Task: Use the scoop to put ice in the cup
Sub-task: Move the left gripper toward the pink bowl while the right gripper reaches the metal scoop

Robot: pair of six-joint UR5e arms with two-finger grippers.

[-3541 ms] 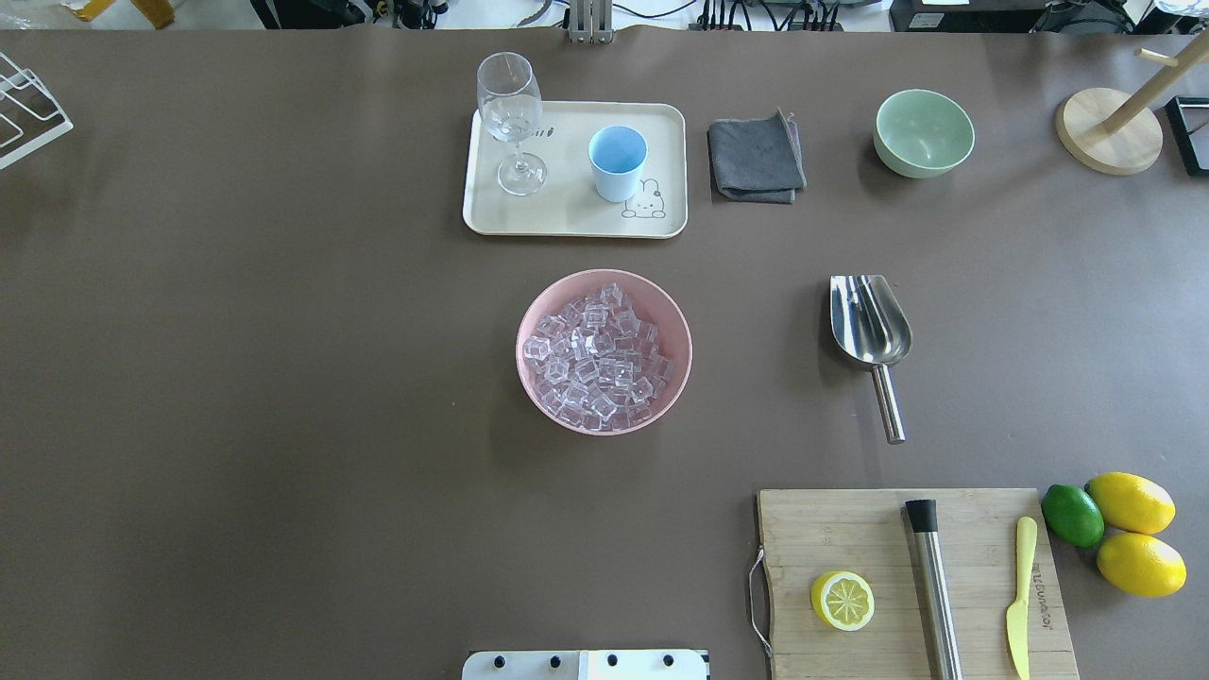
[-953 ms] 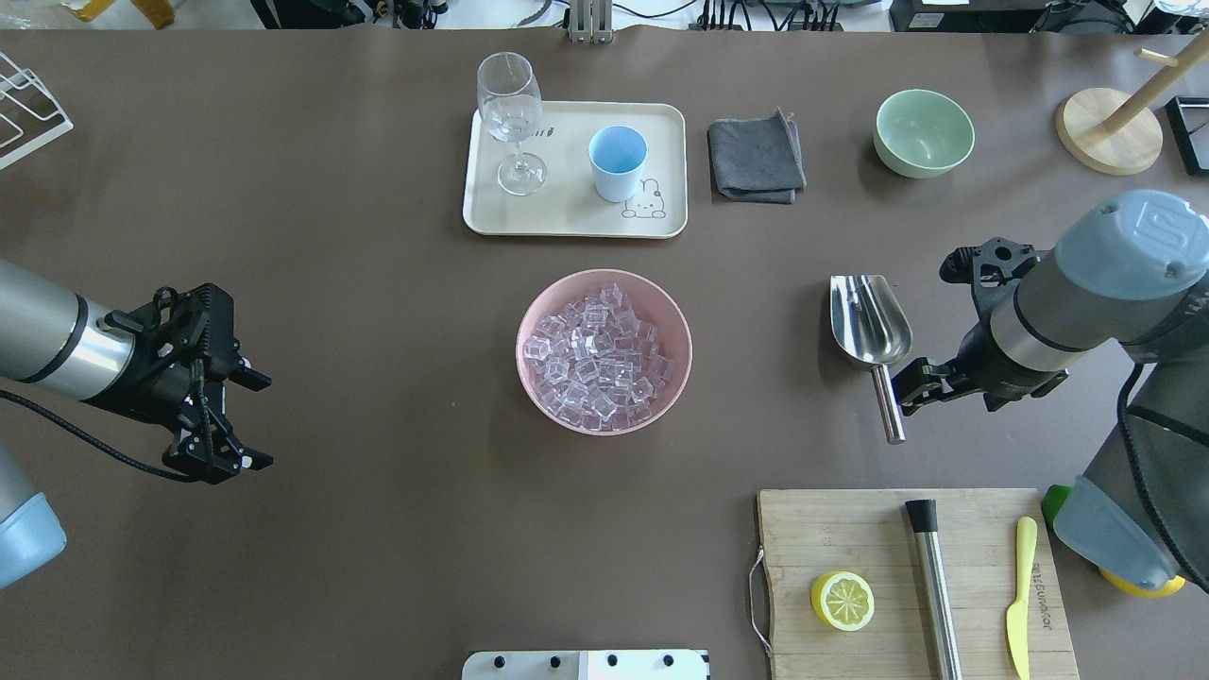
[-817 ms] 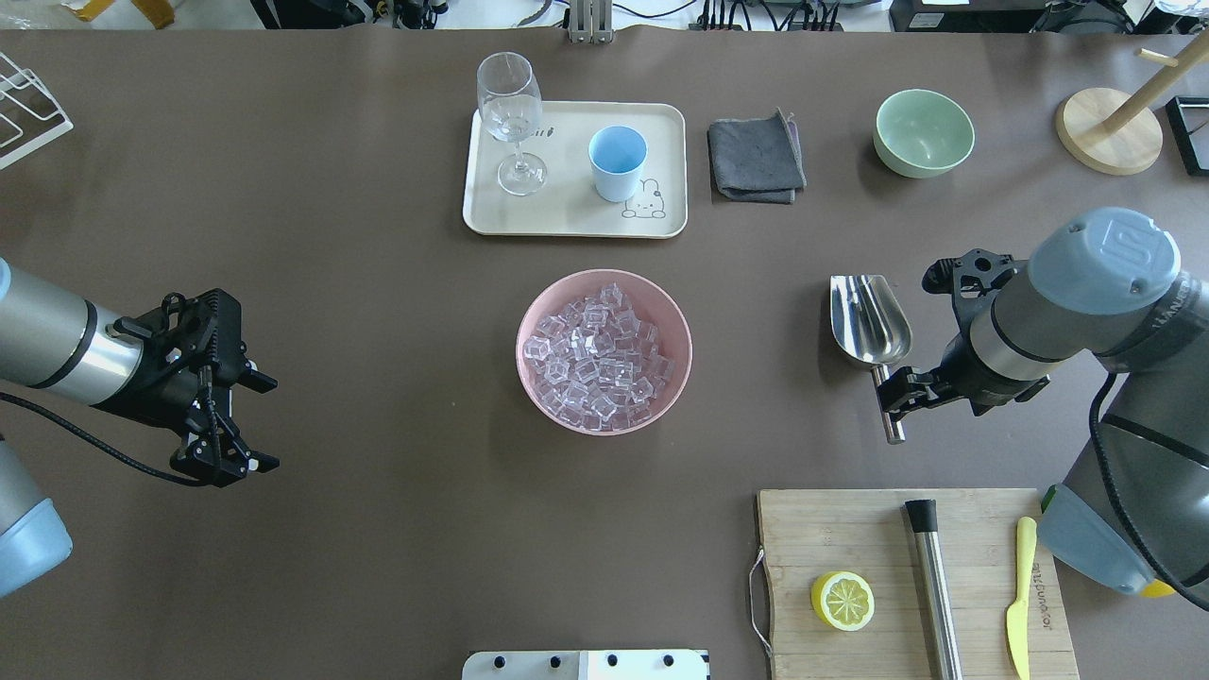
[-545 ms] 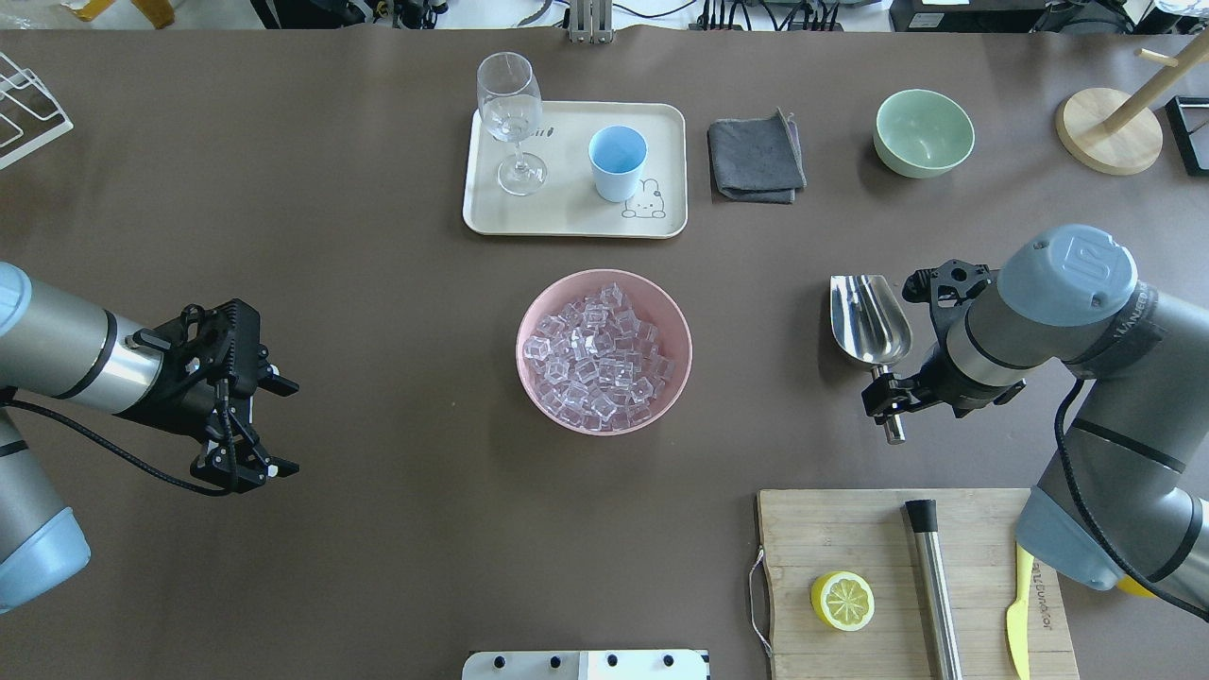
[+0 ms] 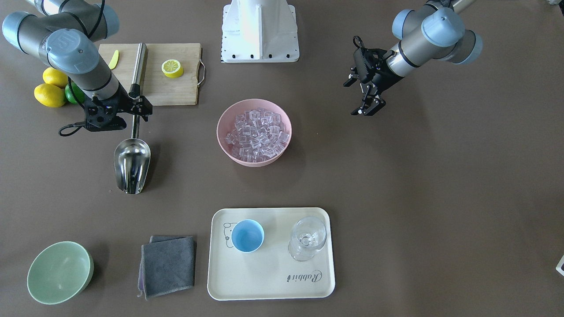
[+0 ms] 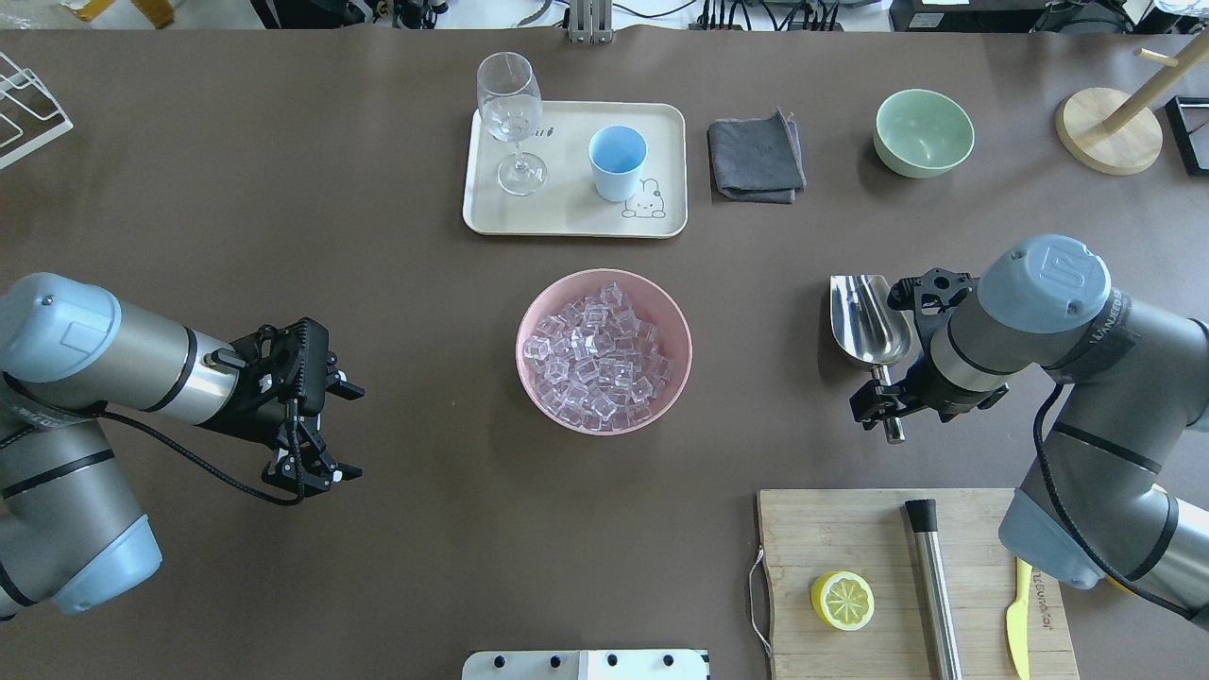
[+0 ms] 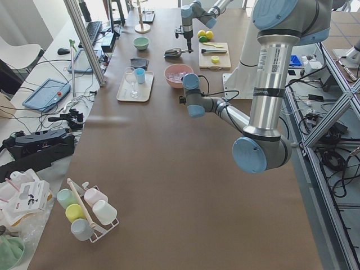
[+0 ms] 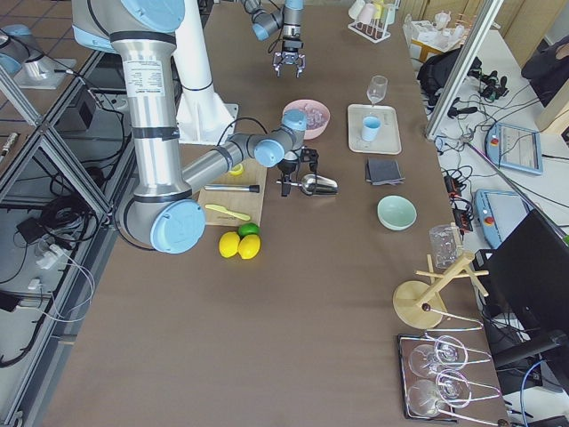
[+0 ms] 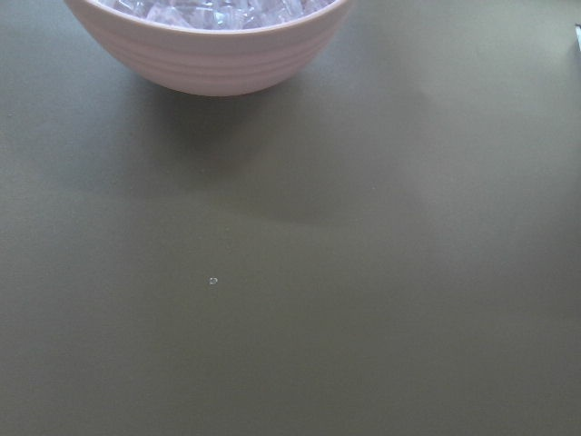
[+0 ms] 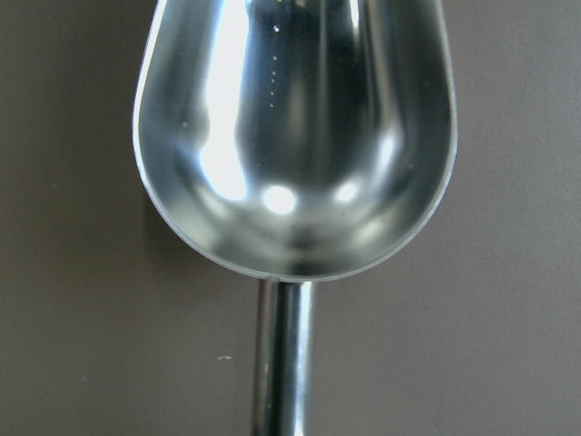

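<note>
The ice [image 6: 603, 354] fills a pink bowl [image 6: 529, 321] at mid table; it also shows in the front view [image 5: 257, 132]. The light-blue cup [image 6: 617, 162] stands upright on a cream tray [image 6: 567, 217], empty. The steel scoop [image 6: 869, 321] lies flat to the right of the bowl, handle toward the robot; it fills the right wrist view [image 10: 295, 136]. My right gripper [image 6: 883, 404] is open, its jaws on either side of the scoop's handle [image 5: 137, 105]. My left gripper [image 6: 345, 430] is open and empty, to the left of the bowl.
A stemmed glass [image 6: 510, 118] stands on the tray beside the cup. A grey cloth [image 6: 756, 159] and a green bowl [image 6: 924, 132] lie beyond the scoop. A cutting board [image 6: 850, 529] with a lemon half, steel cylinder and yellow knife is near the right arm.
Both arms have come into view. My right gripper has moved left over the scoop's handle. My left gripper has moved right toward the pink bowl, staying open.
</note>
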